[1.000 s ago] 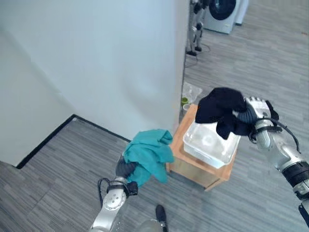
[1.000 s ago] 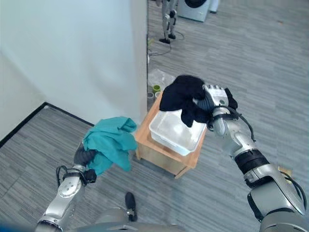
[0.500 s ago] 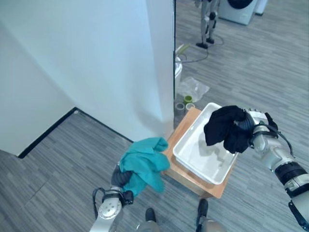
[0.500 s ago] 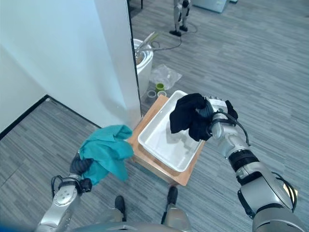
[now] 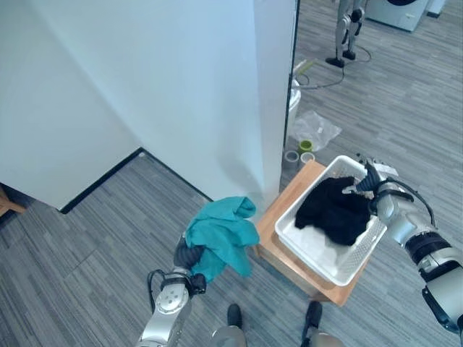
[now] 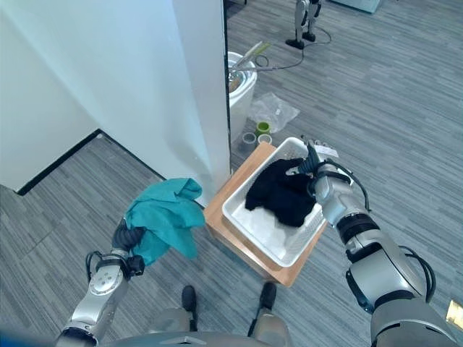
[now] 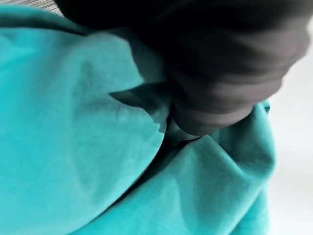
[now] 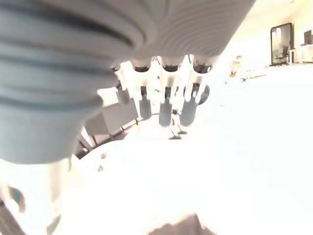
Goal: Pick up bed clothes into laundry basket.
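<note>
- The left hand [image 5: 189, 254] sits low at the left, well short of the stool, with the teal garment [image 5: 221, 235] bunched over it and hanging down (the fingers are buried in the cloth, so I cannot tell how they are set)
- In the left wrist view the teal cloth drapes close round the dark cover, which suggests it is being carried at waist height, kept off the grey floor [image 5: 87, 253] until the basket is within reach
- The white wall [image 5: 181, 87] ends in a corner just behind the wooden stool [image 5: 283, 217], so the stool stands tucked against it
- The white laundry basket [image 5: 362, 253] rests on the stool, raised to where an arm can drop clothes in without stooping
- The black garment [image 5: 334, 211] lies heaped inside the basket, toward its far end, so that piece looks delivered
- The right hand [image 6: 315, 171] is at the basket's far rim, touching or just beside the black cloth; its fingers point straight out in the right wrist view, gripping nothing (a release, by my reading)
- The teal piece has yet to go in
</note>
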Robot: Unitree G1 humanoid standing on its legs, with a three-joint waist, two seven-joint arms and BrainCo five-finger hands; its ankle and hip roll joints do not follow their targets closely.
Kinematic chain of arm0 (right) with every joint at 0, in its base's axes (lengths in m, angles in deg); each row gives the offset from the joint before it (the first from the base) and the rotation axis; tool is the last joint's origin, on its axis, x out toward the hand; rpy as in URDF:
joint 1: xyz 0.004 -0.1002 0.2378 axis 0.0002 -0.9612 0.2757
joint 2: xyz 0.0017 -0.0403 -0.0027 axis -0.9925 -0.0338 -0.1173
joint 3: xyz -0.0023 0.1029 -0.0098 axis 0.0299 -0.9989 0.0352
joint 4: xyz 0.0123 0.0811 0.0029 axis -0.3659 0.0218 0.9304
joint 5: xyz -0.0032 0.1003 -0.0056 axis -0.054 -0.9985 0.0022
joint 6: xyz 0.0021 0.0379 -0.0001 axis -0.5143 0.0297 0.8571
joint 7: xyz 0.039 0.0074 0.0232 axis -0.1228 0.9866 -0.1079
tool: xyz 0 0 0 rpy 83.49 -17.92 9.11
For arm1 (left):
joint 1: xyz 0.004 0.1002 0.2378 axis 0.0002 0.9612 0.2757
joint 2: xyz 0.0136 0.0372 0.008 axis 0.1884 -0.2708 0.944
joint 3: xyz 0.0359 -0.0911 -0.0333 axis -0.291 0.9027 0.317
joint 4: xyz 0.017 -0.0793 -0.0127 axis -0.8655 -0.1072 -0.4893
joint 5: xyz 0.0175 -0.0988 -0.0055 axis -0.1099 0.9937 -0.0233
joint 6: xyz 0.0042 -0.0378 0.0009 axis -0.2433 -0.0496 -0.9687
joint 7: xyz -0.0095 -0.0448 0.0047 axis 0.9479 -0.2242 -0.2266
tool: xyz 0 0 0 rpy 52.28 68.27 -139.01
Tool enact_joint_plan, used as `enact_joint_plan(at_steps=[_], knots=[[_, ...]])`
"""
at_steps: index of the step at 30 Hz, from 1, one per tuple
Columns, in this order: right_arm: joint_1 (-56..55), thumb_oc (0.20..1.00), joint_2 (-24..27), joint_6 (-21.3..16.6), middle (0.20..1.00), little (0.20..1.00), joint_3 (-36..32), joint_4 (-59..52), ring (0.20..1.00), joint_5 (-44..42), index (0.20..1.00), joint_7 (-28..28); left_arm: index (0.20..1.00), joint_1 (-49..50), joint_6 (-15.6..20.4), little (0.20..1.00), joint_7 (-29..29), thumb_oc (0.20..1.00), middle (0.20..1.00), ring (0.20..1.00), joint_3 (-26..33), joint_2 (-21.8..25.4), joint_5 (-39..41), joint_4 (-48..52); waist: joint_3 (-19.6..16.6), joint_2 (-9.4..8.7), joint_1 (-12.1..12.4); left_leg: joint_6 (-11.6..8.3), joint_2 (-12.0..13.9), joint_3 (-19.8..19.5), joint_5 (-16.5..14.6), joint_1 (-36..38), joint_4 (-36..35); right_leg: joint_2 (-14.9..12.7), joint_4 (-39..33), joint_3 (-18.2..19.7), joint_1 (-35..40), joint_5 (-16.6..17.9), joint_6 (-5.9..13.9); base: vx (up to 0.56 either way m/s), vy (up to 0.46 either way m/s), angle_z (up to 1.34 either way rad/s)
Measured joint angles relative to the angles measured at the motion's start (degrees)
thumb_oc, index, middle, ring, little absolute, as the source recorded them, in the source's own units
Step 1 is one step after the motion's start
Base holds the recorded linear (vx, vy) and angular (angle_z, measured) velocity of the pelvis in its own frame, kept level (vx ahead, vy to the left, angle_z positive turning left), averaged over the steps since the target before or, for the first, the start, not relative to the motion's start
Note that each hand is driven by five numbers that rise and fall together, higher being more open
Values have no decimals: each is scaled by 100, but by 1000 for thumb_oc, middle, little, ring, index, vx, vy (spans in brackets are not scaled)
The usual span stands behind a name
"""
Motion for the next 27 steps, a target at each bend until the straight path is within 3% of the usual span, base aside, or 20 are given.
enact_joint_plan(at_steps=[2,4,6,8,14,18,21,27], knots=[[-301,1000,8,44,1000,1000,-595,-697,1000,-306,1000,32,200,-3,-15,200,-8,200,200,200,-34,14,0,123,0,-4,-89,8,-20,28,23,-20,-1,-17,0,70,-50,6,-36,17,27,-5],[-1350,1000,-105,-104,1000,1000,-1423,-2304,1000,-509,1000,182,200,25,-53,200,-12,200,200,200,-66,16,-3,377,-11,13,-223,10,-27,76,25,16,-8,-21,0,137,-44,10,-36,10,2,-8],[-2182,1000,-255,-225,1000,1000,-1793,-3020,1000,-525,1000,331,200,-38,-65,200,-6,200,200,200,-97,1,-23,601,-31,23,-382,-2,-34,182,14,69,-38,-23,-1,245,-40,14,-40,21,11,-27],[-2689,1000,-346,-226,1000,1000,-2015,-3040,1000,-519,1000,343,200,-190,-98,200,-9,200,200,200,-215,-5,-72,685,-43,26,-586,-12,-47,240,1,145,-23,-14,0,310,-20,44,-14,12,14,-26],[-4283,1000,-1068,-165,1000,1000,-2395,-1846,1000,-574,1000,309,200,-699,-239,200,39,200,200,200,-550,-50,-518,1029,-133,170,-1198,6,-7,670,-109,316,-35,80,-1,690,-138,49,-20,3,9,-33],[-5334,1000,-1141,-106,1000,1000,-2523,-1342,1000,-947,1000,238,200,-955,-248,200,-16,200,200,200,-577,-64,-920,1222,-200,305,-1593,-20,-2,830,-191,388,-44,120,-1,848,-186,23,-26,-17,5,-26],[-5510,1000,-1196,-122,1000,1000,-2513,-731,1000,-972,1000,184,200,-1168,-264,200,-89,200,200,200,-563,-23,-1265,1167,-207,317,-1701,-39,-4,979,-207,386,-45,123,-1,919,-264,27,-24,-15,-4,-27],[-5502,1000,-1333,-185,1000,1000,-2473,158,1000,-1229,1000,117,200,-1987,-637,200,-545,200,200,200,-739,-68,-2262,-491,-244,375,-1980,-106,-10,1185,-275,411,-45,122,-2,958,-378,47,-12,4,-12,-16]])
